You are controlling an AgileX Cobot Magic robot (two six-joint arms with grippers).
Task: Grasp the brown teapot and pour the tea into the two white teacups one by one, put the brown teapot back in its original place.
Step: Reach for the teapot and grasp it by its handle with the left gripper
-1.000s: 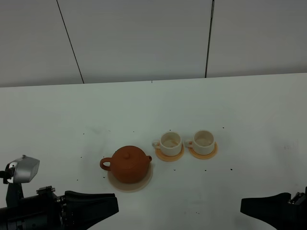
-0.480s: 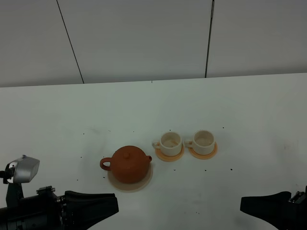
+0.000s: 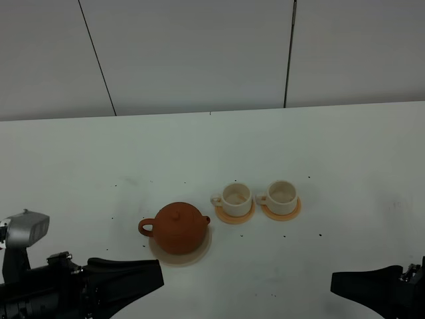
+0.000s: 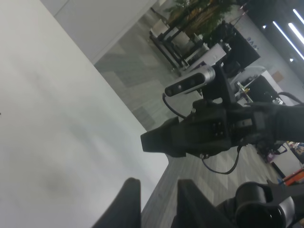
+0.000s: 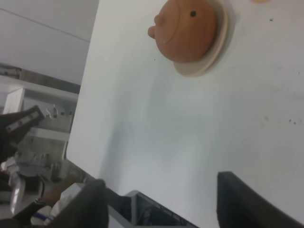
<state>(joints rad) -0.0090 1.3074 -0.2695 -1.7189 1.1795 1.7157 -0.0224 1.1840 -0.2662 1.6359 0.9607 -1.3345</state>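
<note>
The brown teapot [image 3: 178, 228] is sitting upright on the pale trivet [image 3: 201, 250] near the middle of the table [image 3: 345, 146]. We are seeing its long axis running left-right, handle left, spout right toward the left teacup [image 3: 237, 197] and right teacup [image 3: 282, 194]. It is lying exactly where it lay earlier. The left gripper [image 3: 158, 274], near-left, has shifted slightly; its fingers seem narrowly apart, empty. The right gripper [image 3: 334, 284] is hanging near-right, fingers wide apart.
</note>
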